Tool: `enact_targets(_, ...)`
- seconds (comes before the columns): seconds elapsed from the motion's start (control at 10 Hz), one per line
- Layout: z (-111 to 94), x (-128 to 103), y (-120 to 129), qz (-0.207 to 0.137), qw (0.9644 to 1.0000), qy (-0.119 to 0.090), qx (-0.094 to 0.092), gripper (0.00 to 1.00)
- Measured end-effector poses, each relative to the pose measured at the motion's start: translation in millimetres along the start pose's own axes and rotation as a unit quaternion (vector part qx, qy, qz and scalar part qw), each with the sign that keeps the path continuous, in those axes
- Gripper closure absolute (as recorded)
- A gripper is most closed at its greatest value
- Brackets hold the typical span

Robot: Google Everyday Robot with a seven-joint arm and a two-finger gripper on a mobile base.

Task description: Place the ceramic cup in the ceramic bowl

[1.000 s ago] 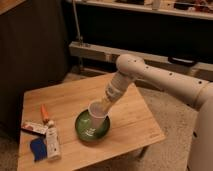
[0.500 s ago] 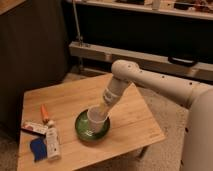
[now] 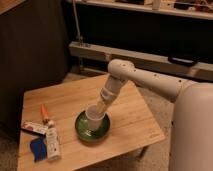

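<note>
One cup: ceramic cup (image 3: 95, 118), white, frame centre, low inside ceramic bowl (image 3: 93, 127), tilted.
Gripper: gripper (image 3: 101, 106) at cup's upper-right rim, touching; fingers' state can't tell.
Bowl: dark green, on table (image 3: 131, 117), lower centre.
Labels: white tube (image 3: 52, 143) lower left, print unreadable.

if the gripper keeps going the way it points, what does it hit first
The gripper points down and left at the cup, which comes first; beyond that, most likely the green bowl under it.
</note>
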Motion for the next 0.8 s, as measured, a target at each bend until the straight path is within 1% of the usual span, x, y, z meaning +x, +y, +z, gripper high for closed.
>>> enact_targets(0.2, 2.6, 0.1, -0.8, -0.004, 0.9999, 0.004, 0.009, 0.59)
enact_targets(0.3, 5.2, -1.4, -0.2, -0.008, 0.9999, 0.004, 0.014, 0.46)
enact_targets(0.4, 6.9, -2.2, -0.7, -0.008, 0.9998, 0.003, 0.017, 0.36)
enact_targets(0.6, 10.3, -1.7, -0.7, -0.012, 0.9997, 0.006, 0.022, 0.21)
enact_targets(0.8, 12.6, -1.3, -0.8, -0.015, 0.9995, 0.007, 0.026, 0.20)
